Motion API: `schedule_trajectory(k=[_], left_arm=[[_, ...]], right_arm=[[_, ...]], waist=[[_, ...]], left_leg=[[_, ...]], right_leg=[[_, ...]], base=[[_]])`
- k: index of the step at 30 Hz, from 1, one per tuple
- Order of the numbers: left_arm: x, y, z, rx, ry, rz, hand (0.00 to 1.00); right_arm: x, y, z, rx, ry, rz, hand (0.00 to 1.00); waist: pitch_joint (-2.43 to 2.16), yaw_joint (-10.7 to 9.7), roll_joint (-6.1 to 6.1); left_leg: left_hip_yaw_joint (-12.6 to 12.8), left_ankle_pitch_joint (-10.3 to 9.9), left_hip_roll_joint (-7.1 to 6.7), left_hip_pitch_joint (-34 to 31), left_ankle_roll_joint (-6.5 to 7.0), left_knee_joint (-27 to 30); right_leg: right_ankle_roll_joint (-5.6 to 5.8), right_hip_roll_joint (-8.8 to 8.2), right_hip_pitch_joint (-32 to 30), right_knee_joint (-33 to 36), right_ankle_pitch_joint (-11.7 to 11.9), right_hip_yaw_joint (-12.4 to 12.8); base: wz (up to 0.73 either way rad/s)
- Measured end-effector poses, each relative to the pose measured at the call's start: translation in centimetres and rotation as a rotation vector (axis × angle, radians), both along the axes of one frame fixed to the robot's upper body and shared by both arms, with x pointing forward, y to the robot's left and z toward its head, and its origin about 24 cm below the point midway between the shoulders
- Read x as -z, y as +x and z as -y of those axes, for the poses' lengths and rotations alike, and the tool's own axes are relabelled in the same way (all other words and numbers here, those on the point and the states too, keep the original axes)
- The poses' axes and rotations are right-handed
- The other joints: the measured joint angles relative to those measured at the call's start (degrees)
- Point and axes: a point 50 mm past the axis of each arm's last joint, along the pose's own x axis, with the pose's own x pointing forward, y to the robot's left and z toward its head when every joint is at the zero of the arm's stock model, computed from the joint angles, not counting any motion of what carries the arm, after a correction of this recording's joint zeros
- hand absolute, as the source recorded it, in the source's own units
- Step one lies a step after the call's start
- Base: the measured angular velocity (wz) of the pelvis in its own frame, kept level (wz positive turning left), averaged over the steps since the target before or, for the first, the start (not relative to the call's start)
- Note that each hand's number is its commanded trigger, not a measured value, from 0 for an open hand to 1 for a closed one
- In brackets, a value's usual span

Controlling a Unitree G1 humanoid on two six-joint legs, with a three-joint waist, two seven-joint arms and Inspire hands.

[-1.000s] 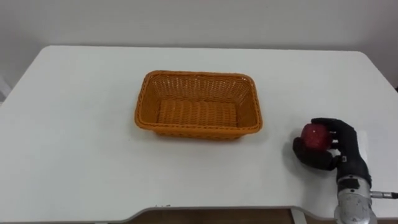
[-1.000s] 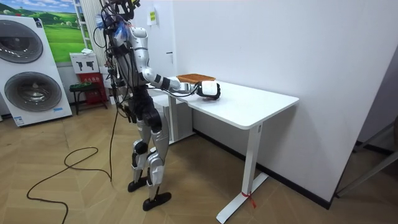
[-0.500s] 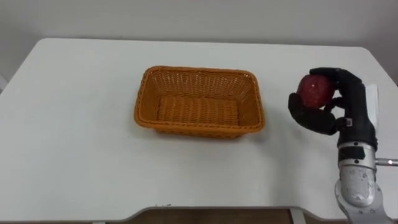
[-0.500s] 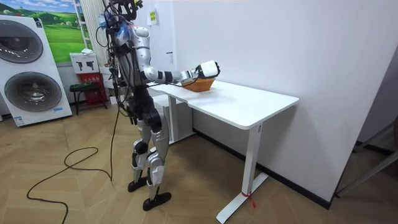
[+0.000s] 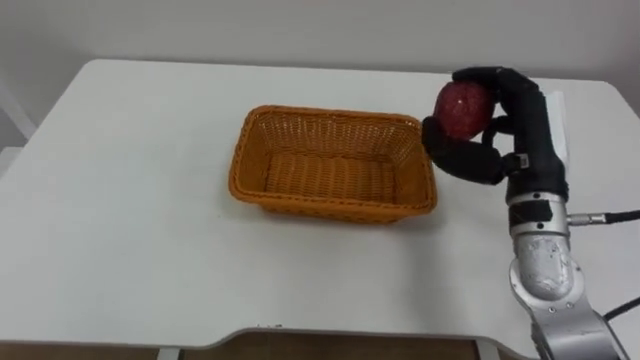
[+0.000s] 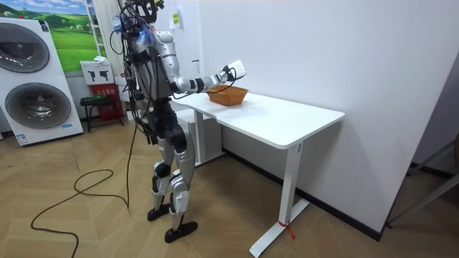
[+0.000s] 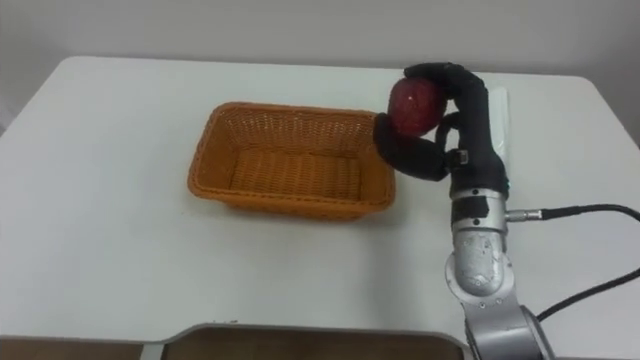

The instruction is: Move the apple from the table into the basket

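Observation:
A red apple (image 5: 461, 108) is held up in the air in my right hand (image 5: 497, 135), whose dark fingers and thumb curl around it. Hand and apple hang just beyond the right end of an orange wicker basket (image 5: 335, 163), above the level of its rim. The basket is rectangular, has nothing in it and sits mid-table. In the right eye view the apple (image 7: 414, 105) and right hand (image 7: 452, 128) overlap the basket's (image 7: 290, 160) right rim. In the room view my right hand (image 6: 234, 70) is raised over the basket (image 6: 228, 94).
The white table (image 5: 120, 200) stretches wide around the basket, with bare surface to the left and in front. Its front edge (image 5: 300, 330) runs close to me. I stand at the table's long front side, near washing machines (image 6: 36, 79) on the room view's left.
My right hand has carried the apple higher and leftward, from the table's right side to the basket's right end. The head camera has shifted slightly too.

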Motion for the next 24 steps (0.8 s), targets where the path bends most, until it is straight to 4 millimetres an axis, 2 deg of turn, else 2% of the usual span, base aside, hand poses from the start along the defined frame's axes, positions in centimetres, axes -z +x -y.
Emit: schedule_trajectory(k=[2,4,6,7,11,18,24], left_arm=[[0.0,0.5,-0.1,0.007,-0.004,0.004,0.0],[0.0,0.7,0.1,0.017,-0.017,0.002,0.0],[0.0,1.4,0.1,0.031,-0.029,0.011,0.0],[0.1,1.6,0.2,0.035,-0.031,0.011,0.0],[0.0,2.0,0.1,0.035,-0.021,0.021,0.0],[0.0,1.9,0.1,0.06,-0.012,0.016,0.0],[-0.2,2.5,0.0,0.065,0.009,0.042,0.0]], right_arm=[[-0.5,0.6,-0.6,-0.036,-0.008,0.006,1.0],[-0.9,1.0,-1.1,-0.067,-0.018,0.008,1.0],[-1.1,1.3,-1.4,-0.089,-0.023,0.01,0.45],[-1.3,1.5,-2.0,-0.112,-0.029,0.009,0.0],[-1.7,2.1,-3.6,-0.204,-0.055,0.0,0.0],[-2.2,2.6,-4.0,-0.238,-0.078,-0.003,0.0],[-2.1,2.7,-3.8,-0.241,-0.086,-0.014,0.0]], waist=[[0.22,0.4,-0.81],[0.22,0.6,-1.13],[0.15,1.6,-1.23],[0.15,2.1,-1.22],[0.23,2.9,-1.02],[0.82,3.6,0.16],[0.57,3.8,0.13]], left_leg=[[-0.3,0.0,0.02,-0.1,-0.03,0.1],[-0.5,0.0,-0.03,-0.4,-0.03,0.3],[-0.6,0.0,-0.05,-0.5,-0.03,0.5],[-0.6,0.0,-0.05,-0.4,-0.03,0.5],[-1.3,0.0,-0.13,-1.0,-0.03,0.8],[-1.6,0.0,-0.12,-1.2,-0.03,0.8],[-1.6,0.0,-0.06,-1.2,-0.06,0.6]], right_leg=[[0.0,-0.01,0.1,-0.1,0.0,-0.4],[0.0,-0.07,0.1,-0.3,0.0,-0.7],[-0.06,-0.07,0.3,-0.6,0.1,-0.7],[-0.11,-0.06,0.3,-0.8,0.1,-0.8],[-0.12,-0.18,0.1,-0.9,0.1,-1.7],[-0.12,-0.22,0.1,-1.0,0.1,-2.4],[-0.12,-0.19,0.1,-1.0,0.1,-2.4]], base=[[0.08],[0.06],[0.03],[0.0],[0.09],[0.04],[0.0]])
